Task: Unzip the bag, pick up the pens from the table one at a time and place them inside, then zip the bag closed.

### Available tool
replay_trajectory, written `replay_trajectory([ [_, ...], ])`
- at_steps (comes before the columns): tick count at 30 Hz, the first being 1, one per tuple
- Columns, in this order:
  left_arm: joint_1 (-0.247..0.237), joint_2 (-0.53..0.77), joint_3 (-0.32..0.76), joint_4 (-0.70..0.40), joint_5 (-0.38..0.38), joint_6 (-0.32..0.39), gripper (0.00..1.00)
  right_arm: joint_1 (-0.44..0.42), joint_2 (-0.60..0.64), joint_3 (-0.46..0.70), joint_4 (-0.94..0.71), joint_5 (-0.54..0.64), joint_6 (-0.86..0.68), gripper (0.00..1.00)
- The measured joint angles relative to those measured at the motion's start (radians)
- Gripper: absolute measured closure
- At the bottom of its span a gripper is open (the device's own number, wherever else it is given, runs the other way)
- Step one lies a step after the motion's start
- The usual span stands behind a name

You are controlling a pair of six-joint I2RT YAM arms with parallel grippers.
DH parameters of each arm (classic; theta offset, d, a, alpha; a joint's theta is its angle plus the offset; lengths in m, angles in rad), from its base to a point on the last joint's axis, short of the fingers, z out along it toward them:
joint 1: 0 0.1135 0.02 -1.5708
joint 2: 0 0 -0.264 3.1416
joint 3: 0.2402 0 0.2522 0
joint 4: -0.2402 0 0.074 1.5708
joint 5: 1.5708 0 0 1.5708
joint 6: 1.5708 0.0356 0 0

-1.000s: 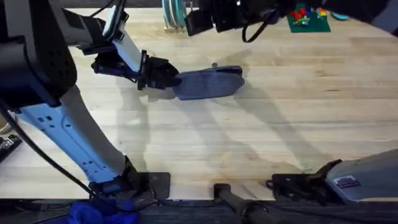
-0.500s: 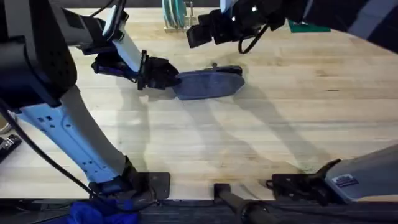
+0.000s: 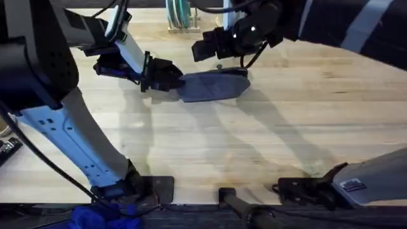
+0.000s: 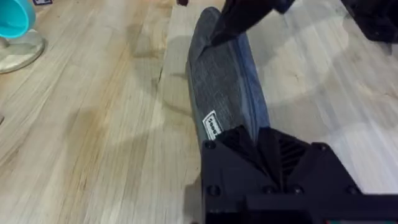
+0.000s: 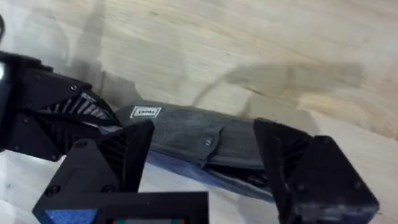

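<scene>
The bag (image 3: 213, 85) is held above the table (image 3: 305, 108). The left gripper (image 3: 170, 81) pinches its end tight. The right gripper (image 5: 205, 163) hangs over it, fingers apart. Zipping seems the step; next, grab the small pull, probably.

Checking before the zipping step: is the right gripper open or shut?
Open. In the right wrist view the right gripper's fingers stand wide apart above the bag.

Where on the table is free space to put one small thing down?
The table is bare between the bag and the arm bases, also right of the bag. It is crowded at the bag: left gripper clamps its end, right gripper hovers above.
</scene>
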Motion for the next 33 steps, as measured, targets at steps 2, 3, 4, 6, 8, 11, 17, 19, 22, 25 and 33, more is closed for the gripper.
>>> replay_trajectory([
  [2,0.0,0.0,0.0,0.0,0.0,0.0,0.961,0.001,0.0,-0.015,0.008,0.0,0.007,0.037],
  [3,0.0,0.0,0.0,0.0,0.0,0.0,0.961,0.002,0.0,-0.024,0.015,0.0,0.01,0.037],
  [4,0.0,0.0,0.0,0.0,0.0,0.0,0.961,0.003,0.0,-0.03,0.018,0.0,0.011,0.037],
  [6,0.0,0.0,0.0,0.0,0.0,0.0,0.961,0.003,0.0,-0.038,0.02,0.0,0.017,0.04],
  [8,0.0,0.0,0.0,0.0,0.0,0.0,0.961,0.004,0.002,-0.039,0.022,0.0,0.023,0.04],
  [11,0.0,0.0,0.0,-0.001,0.0,0.0,0.961,0.003,0.012,-0.039,0.025,0.0,0.038,0.04],
  [17,0.0,0.0,0.0,-0.002,0.0,0.0,0.961,0.007,0.054,-0.039,0.024,0.0,0.083,0.076],
  [19,0.0,0.0,0.0,-0.003,-0.001,0.0,0.961,0.014,0.059,-0.039,0.024,0.0,0.088,0.1],
  [22,0.0,0.0,0.0,-0.003,-0.001,0.0,0.961,0.03,0.059,-0.039,0.025,0.0,0.092,0.154],
  [25,0.0,0.0,0.0,-0.003,-0.001,0.0,0.961,0.038,0.059,-0.039,0.024,0.002,0.095,0.224],
  [33,0.0,0.0,0.0,-0.003,-0.001,0.0,0.961,0.039,0.059,-0.039,0.022,0.038,0.103,0.448],
])
